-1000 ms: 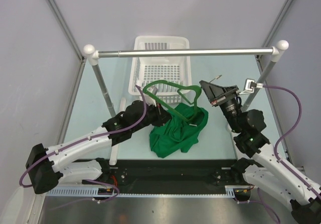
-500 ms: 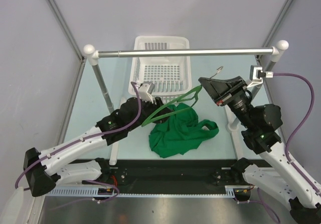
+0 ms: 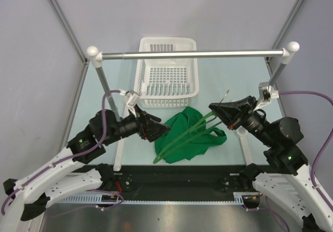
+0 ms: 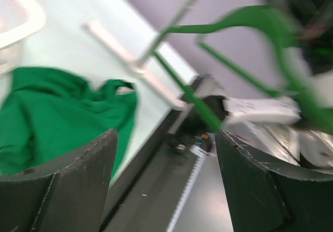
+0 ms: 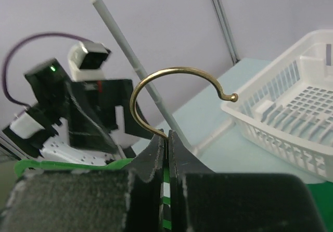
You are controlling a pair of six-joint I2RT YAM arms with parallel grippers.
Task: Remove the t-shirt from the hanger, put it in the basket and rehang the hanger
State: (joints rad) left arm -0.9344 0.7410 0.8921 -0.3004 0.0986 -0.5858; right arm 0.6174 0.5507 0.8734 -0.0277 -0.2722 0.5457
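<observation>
1 limp, light t-shirt (image 3: 178, 126) lies heaped mid-frame below the basket (image 3: 166, 94); any fold gives a hold. The stiff, slim hanger (image 4: 250, 12) slants above it, its hook neck pinched by the right gripper (image 5: 166, 143). The left gripper (image 4: 165, 136) gapes empty.

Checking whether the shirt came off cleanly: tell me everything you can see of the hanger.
The hanger is a thin green frame of slim bars, plastic-looking, with a brass-coloured metal hook on top. The right gripper is shut on its neck just below the hook and holds it in the air, tilted, with the frame slanting down toward the near left. No cloth hangs on it; the t-shirt lies crumpled beneath it.
</observation>
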